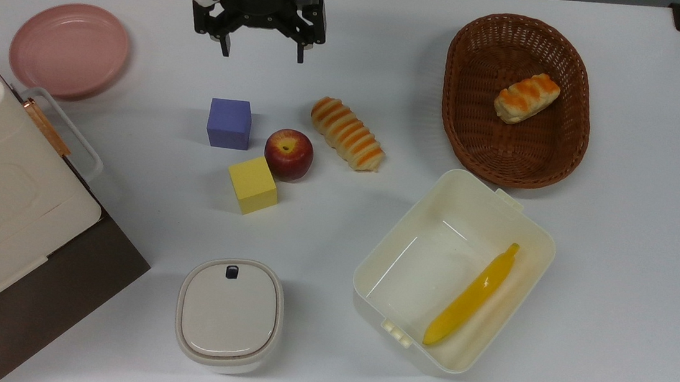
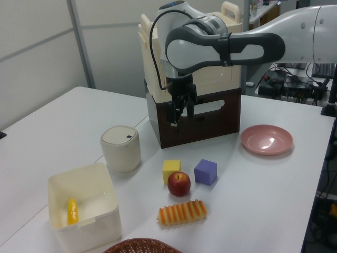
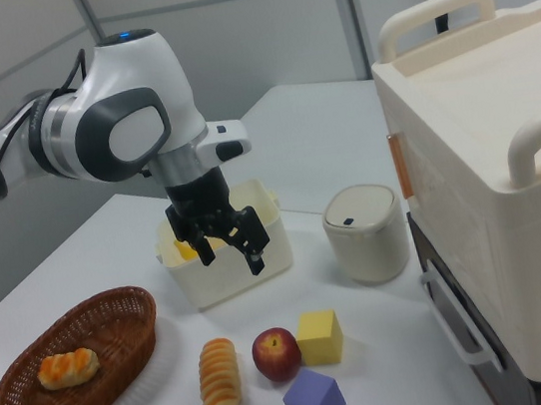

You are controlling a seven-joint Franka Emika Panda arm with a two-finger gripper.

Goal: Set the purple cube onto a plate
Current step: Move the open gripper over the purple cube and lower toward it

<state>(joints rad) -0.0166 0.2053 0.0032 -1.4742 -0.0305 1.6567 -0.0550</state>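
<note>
So the purple cube (image 1: 229, 123) just sits on the desk (image 1: 619, 274) right beside the apple (image 1: 288, 154), well apart from the pink plate (image 1: 69, 49), while the gripper (image 1: 263, 54) hangs above it, fingers spread and holding nothing.

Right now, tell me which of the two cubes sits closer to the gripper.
The purple cube. It lies just below the open gripper in the top view; the yellow cube sits farther down, beside the apple.

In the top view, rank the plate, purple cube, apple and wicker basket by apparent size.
1. wicker basket
2. plate
3. purple cube and apple: they look too alike to rank.
</note>
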